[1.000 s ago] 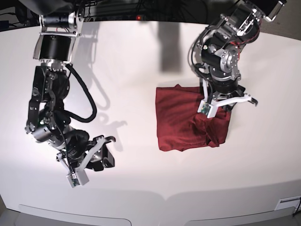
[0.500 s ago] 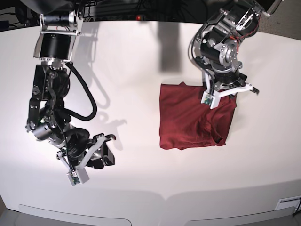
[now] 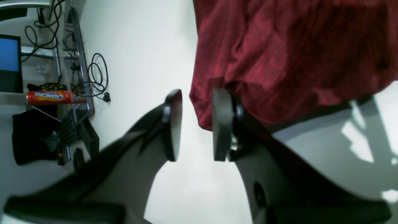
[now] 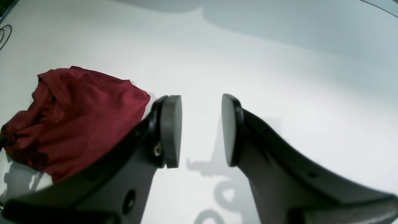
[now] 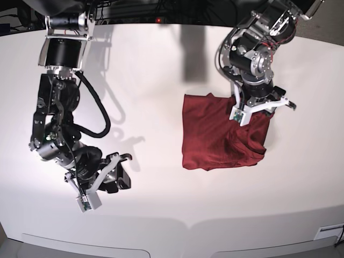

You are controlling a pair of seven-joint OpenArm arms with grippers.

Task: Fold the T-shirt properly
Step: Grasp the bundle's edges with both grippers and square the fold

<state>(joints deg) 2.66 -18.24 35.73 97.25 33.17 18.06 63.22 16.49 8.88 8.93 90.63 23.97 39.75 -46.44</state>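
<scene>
The dark red T-shirt (image 5: pixel 220 134) lies as a folded, rumpled rectangle on the white table (image 5: pixel 150 97), right of centre. My left gripper (image 5: pixel 262 109) hovers over its far right corner. In the left wrist view the left gripper (image 3: pixel 194 124) is open, and the T-shirt (image 3: pixel 279 56) has its corner lying loose in the gap, near the right pad. My right gripper (image 5: pixel 122 171) is raised at the front left, well apart from the cloth. In the right wrist view the right gripper (image 4: pixel 200 130) is open and empty, with the T-shirt (image 4: pixel 71 115) off to its left.
Past the table's edge, the left wrist view shows an orange drink can (image 3: pixel 53 97), looped cables (image 3: pixel 98 77) and a monitor (image 3: pixel 9 62). The right arm's black cable loop (image 5: pixel 99 115) hangs over the left half of the table.
My left gripper carried the shirt's right edge toward the back, spreading it flatter, then opened and let go. The right arm has not moved.
</scene>
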